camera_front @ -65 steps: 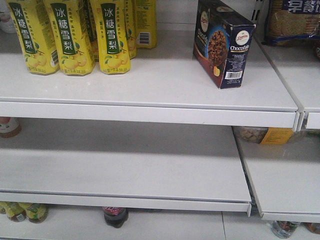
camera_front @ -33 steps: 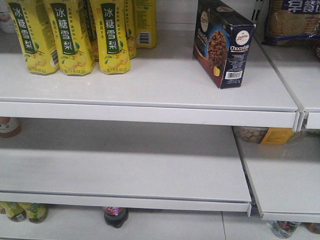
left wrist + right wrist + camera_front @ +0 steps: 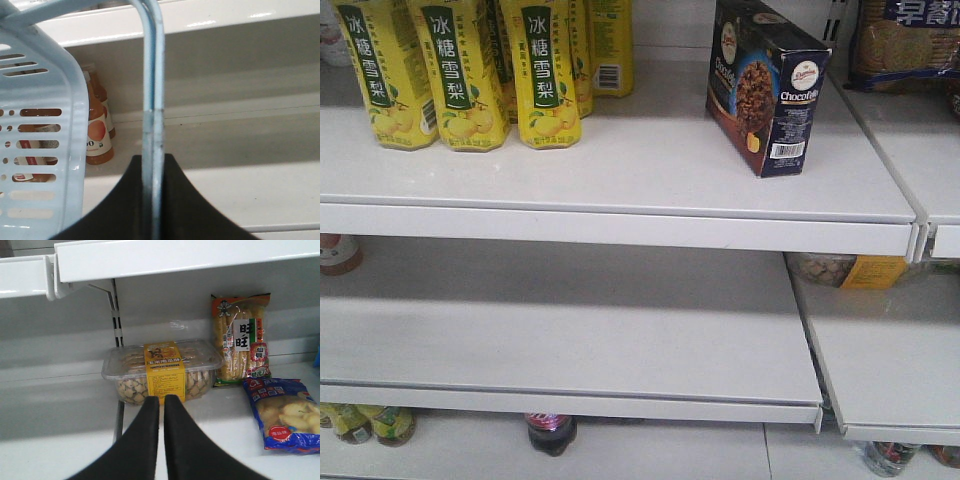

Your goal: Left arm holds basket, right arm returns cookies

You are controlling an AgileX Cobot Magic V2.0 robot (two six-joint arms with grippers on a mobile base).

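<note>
Top shelf (image 3: 620, 170): cookies (image 3: 765, 85) stand at 1 o'clock, drink cartons (image 3: 470, 70) at 11 o'clock, well apart.
Neighbouring shelf: cracker bag (image 3: 905, 40) lies at 3 o'clock of the cookies.
Lower shelf, right wrist view: biscuit tray (image 3: 162, 370) at 12 o'clock before the right gripper (image 3: 161, 402); snack pack (image 3: 242, 340) upright at 2 o'clock; chip bag (image 3: 285, 412) flat at 3 o'clock.
Left wrist view: basket (image 3: 45, 150) at 9 o'clock, its handle between the left gripper (image 3: 152, 165) fingers; bottles (image 3: 97, 130) behind it.

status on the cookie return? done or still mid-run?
Looks done: the cookies stand upright on the top shelf, with nothing gripping them. In hand: left gripper clamps the basket handles. Right gripper is shut and empty, at a lower shelf. Nothing visibly left.
</note>
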